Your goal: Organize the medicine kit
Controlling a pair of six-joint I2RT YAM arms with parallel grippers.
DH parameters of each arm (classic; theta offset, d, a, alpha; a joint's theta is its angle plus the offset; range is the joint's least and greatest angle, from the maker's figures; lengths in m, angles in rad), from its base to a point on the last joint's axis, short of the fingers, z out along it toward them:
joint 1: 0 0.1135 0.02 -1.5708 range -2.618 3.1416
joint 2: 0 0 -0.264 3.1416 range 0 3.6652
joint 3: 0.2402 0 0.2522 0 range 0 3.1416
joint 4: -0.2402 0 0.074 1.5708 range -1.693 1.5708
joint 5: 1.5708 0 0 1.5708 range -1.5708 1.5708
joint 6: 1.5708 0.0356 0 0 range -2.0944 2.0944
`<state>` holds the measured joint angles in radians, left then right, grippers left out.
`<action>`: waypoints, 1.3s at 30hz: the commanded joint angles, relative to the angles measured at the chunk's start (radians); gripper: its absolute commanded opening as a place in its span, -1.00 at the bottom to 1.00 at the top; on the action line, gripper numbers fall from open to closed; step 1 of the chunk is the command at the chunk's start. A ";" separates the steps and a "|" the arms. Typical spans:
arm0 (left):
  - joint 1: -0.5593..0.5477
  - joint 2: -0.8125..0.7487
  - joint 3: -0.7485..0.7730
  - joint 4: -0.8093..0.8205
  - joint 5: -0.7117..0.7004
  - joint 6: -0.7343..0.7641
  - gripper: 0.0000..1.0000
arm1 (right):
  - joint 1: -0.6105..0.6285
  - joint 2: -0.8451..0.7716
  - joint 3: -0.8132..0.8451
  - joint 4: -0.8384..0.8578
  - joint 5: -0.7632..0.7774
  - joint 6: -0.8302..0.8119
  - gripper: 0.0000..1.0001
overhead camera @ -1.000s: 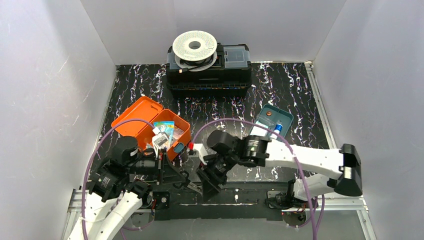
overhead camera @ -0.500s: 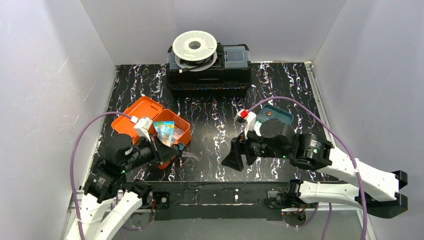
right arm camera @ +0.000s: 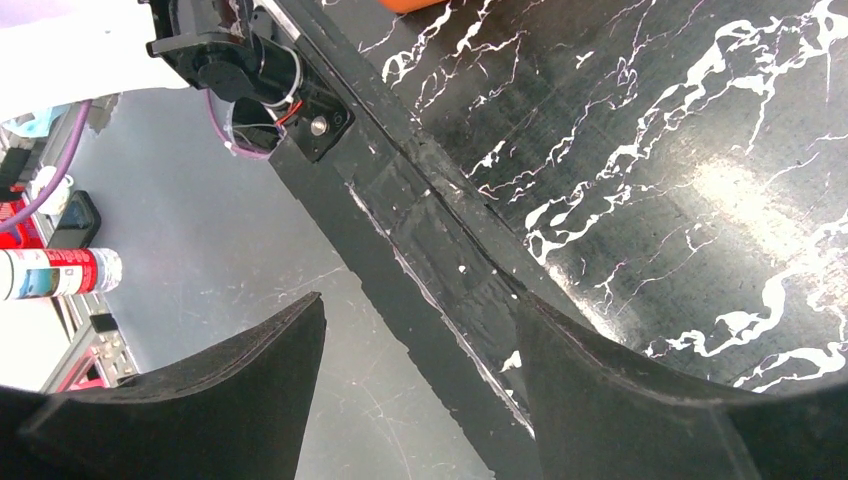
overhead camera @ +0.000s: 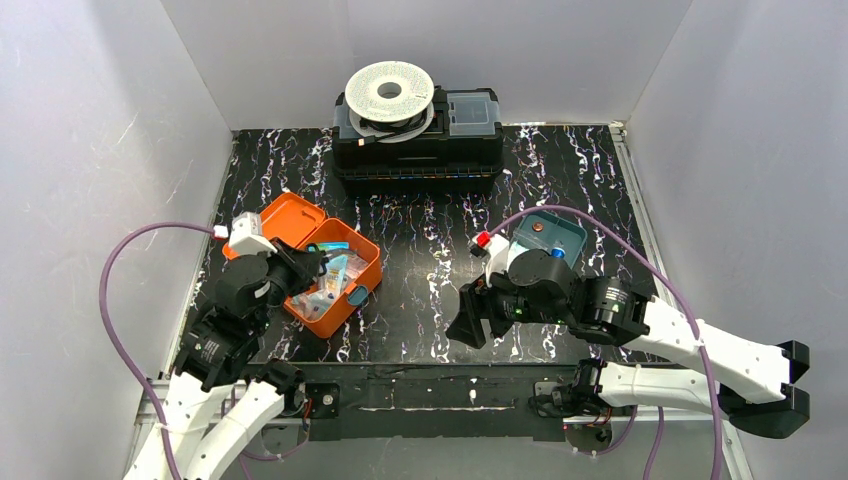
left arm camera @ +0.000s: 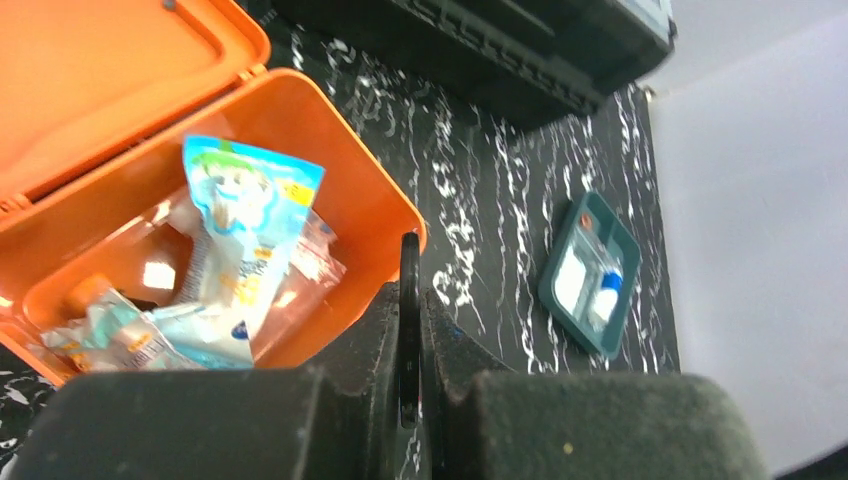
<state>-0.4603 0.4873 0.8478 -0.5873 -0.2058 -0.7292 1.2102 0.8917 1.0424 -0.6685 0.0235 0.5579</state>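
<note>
The medicine kit (overhead camera: pixel 352 262) lies open at the left, orange, its lid (overhead camera: pixel 285 218) folded back and several sachets (left arm camera: pixel 245 215) loose in its base (left arm camera: pixel 350 150). My left gripper (overhead camera: pixel 318 262) hovers over the kit's base. Seen from the left wrist, the left gripper (left arm camera: pixel 408 295) is shut on a thin black flat piece (left arm camera: pixel 408 258) that stands edge-on between the fingers. The teal tray (overhead camera: pixel 560 226) sits apart at the right, holding a white item and a blue-capped bottle (left arm camera: pixel 606 295). My right gripper (overhead camera: pixel 466 322) is open and holds nothing, high over the table's near edge (right arm camera: pixel 420 225).
A black toolbox (overhead camera: pixel 418 150) with a white spool (overhead camera: pixel 390 92) on top stands at the back centre. White walls close in left, right and back. Beyond the near edge, the right wrist view shows a red-and-white can (right arm camera: pixel 50 272) off the table.
Both grippers were close together at the front centre. The left arm has reached forward over the kit. The right arm has swung right and its jaws have widened.
</note>
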 commanded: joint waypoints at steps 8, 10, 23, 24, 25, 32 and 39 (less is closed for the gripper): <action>0.011 0.094 -0.065 0.149 -0.247 -0.043 -1.00 | -0.002 -0.025 -0.036 0.073 -0.052 0.010 0.51; 0.025 0.108 -0.084 0.166 -0.241 -0.053 -1.00 | -0.002 -0.029 -0.042 0.074 -0.056 0.012 0.51; 0.294 0.134 -0.269 0.250 0.052 -0.102 -1.00 | -0.001 -0.066 -0.100 0.081 -0.069 0.031 0.51; 0.302 0.133 -0.282 0.246 0.059 -0.102 -1.00 | -0.003 -0.068 -0.102 0.080 -0.069 0.033 0.51; 0.308 0.133 -0.295 0.240 0.065 -0.106 -1.00 | -0.003 -0.069 -0.103 0.078 -0.068 0.034 0.51; 0.325 0.103 -0.356 0.163 0.064 -0.142 -0.87 | -0.003 -0.069 -0.099 0.065 -0.064 0.039 0.51; 0.326 0.021 -0.358 0.066 0.041 -0.145 0.21 | -0.001 -0.062 -0.092 0.055 -0.059 0.053 0.51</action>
<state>-0.1394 0.5411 0.4862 -0.4305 -0.1440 -0.8772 1.2102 0.8356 0.9382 -0.6289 -0.0341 0.5999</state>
